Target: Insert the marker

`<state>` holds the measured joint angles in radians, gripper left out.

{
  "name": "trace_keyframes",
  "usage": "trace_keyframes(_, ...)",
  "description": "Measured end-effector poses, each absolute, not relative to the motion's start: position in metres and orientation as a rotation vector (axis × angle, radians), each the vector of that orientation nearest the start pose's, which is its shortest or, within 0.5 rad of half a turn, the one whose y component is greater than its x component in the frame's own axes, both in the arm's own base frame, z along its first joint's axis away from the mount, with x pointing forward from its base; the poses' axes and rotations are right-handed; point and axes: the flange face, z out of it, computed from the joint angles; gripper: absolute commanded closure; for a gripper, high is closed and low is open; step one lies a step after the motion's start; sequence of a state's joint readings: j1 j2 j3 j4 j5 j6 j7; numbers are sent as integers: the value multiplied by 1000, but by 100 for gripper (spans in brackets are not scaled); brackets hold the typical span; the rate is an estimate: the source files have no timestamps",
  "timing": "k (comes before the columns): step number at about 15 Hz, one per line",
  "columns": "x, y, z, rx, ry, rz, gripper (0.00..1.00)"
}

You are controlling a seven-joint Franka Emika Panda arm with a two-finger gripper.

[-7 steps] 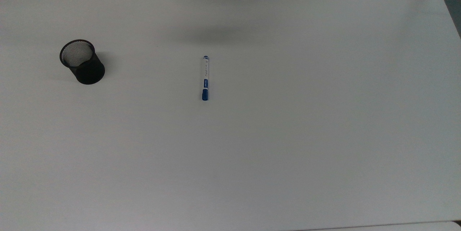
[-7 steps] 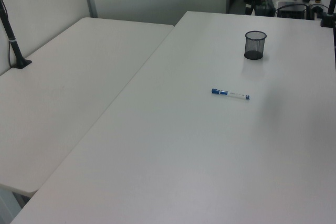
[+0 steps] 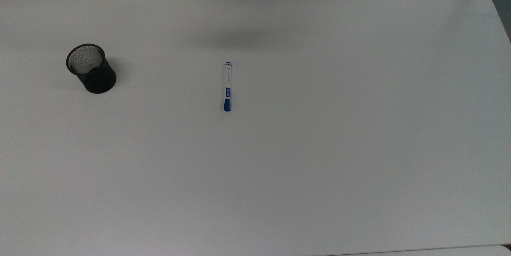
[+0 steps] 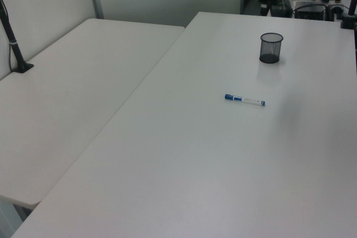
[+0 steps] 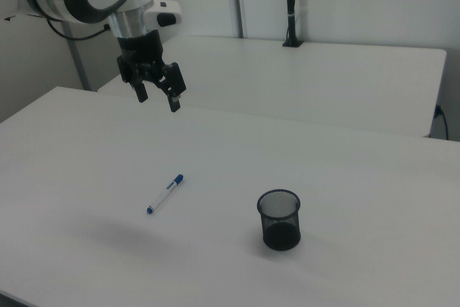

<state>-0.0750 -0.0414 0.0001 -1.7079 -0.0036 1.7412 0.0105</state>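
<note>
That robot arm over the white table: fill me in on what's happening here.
The Franka arm's two-finger gripper hangs open in the air above the white table, holding nothing. The slim white marker with a blue cap lies flat on the table, untouched. The black mesh cup stands upright and empty, well apart from the marker, toward the top view's left. Nothing has been picked up or inserted yet.

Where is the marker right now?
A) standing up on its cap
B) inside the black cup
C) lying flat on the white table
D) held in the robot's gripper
C: the marker lies flat on the table, apart from the black mesh cup, while the open gripper hangs above, holding nothing.
</note>
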Motion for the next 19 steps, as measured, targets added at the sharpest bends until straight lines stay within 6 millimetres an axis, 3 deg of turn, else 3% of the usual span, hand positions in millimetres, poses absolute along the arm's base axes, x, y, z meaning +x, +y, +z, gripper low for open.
trace_keyframes(9,554,-42,597,-3144,107,-117,0)
trace_keyframes(13,554,-42,593,-3147,-193,-102,0)
trace_keyframes(16,558,-43,579,-3137,-333,-60,0)
trace_keyframes(19,567,-27,548,-3121,-396,26,0)
